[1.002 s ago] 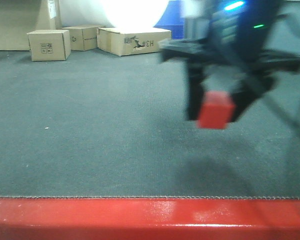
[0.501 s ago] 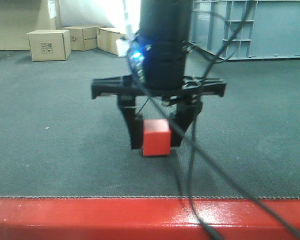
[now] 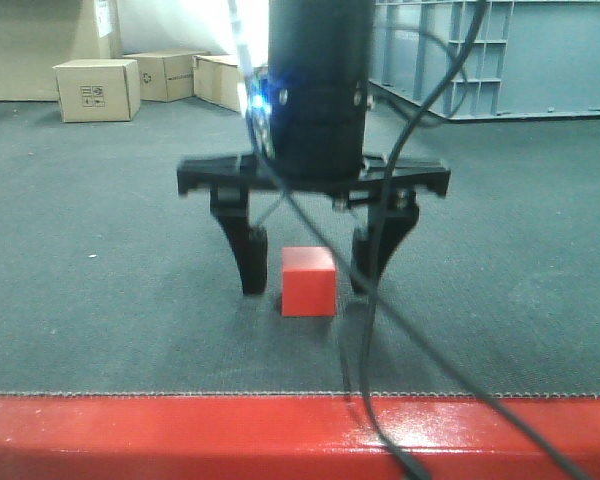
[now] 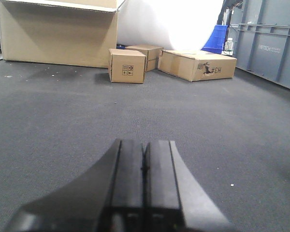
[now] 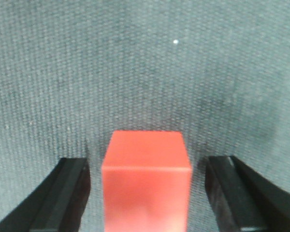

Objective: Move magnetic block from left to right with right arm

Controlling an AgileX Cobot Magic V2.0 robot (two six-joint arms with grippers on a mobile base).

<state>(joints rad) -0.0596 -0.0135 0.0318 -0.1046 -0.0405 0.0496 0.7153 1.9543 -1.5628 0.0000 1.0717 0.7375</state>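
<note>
A small red magnetic block (image 3: 309,281) sits on the dark grey carpeted desk (image 3: 110,250), near its red front edge (image 3: 180,435). The right gripper (image 3: 312,258) stands directly over the block with its jaws spread wide, one black finger on each side and a clear gap to both faces. The left gripper (image 4: 145,186) is held level, well above the carpet, its two fingers pressed together. Brown cardboard boxes (image 4: 127,66) stand far behind.
</note>
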